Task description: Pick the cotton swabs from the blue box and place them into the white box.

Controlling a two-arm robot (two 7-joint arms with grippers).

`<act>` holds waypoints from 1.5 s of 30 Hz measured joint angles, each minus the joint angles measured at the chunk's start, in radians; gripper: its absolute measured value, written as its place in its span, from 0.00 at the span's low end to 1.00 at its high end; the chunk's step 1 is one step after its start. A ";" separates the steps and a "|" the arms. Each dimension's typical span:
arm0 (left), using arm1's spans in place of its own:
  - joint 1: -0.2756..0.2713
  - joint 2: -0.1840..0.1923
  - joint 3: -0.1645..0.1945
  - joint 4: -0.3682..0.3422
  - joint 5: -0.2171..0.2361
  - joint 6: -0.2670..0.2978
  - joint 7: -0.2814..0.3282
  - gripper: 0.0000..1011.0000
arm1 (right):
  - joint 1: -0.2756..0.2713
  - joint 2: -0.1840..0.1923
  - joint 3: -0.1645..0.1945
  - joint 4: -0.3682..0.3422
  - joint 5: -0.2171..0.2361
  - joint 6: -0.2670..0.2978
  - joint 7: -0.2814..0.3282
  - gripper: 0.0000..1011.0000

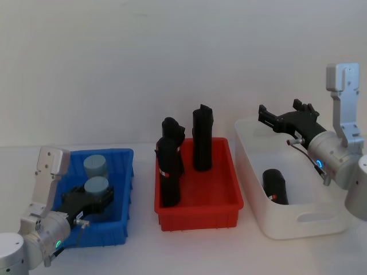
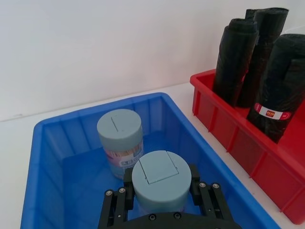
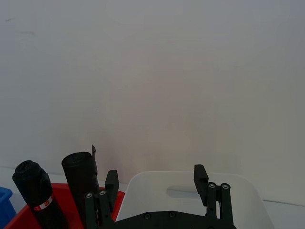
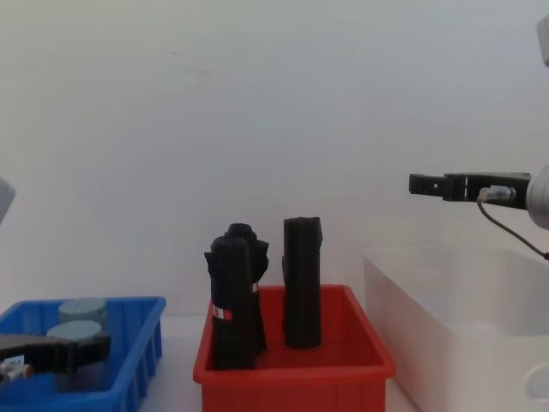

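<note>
A: The near tub [image 1: 96,185]: where is it?
B: Upright in the blue box [image 1: 124,156], toward its near side. The left gripper [image 2: 161,180] grasps it, fingers [image 2: 127,181] clamped against its sides below the lid.
A: And the far tub [image 1: 95,166]?
B: Just beside it at 12 o'clock, also upright and apart from the fingers.
A: What's farther out?
B: At the blue box's 3 o'clock, a red box [image 1: 198,216] holds three black rolls [image 1: 202,137] on end. At 3 o'clock again is the white box [image 1: 298,222], with one lying roll [image 1: 275,186] inside.
A: The right gripper [image 1: 282,117]?
B: High over the white box's 11 o'clock corner, jaws spread, released.
</note>
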 joint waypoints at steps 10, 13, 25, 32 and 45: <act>0.016 0.018 -0.011 -0.100 0.005 0.005 0.020 0.66 | 0.000 0.000 0.000 0.000 0.000 0.000 0.000 0.99; 0.019 0.025 -0.017 -0.150 0.007 0.013 0.024 0.66 | 0.000 0.000 0.000 0.000 0.000 0.000 0.000 0.99; -0.002 0.028 -0.028 -0.303 0.024 0.012 -0.007 0.66 | 0.001 0.000 0.000 0.002 -0.001 0.001 0.006 0.99; -0.039 0.003 -0.017 -0.340 0.046 0.001 -0.063 0.66 | 0.006 0.000 -0.004 0.009 -0.009 -0.003 0.049 0.99; -0.132 -0.092 0.035 -0.315 0.087 -0.026 -0.185 0.66 | 0.002 0.005 -0.020 -0.004 -0.023 -0.002 0.187 0.99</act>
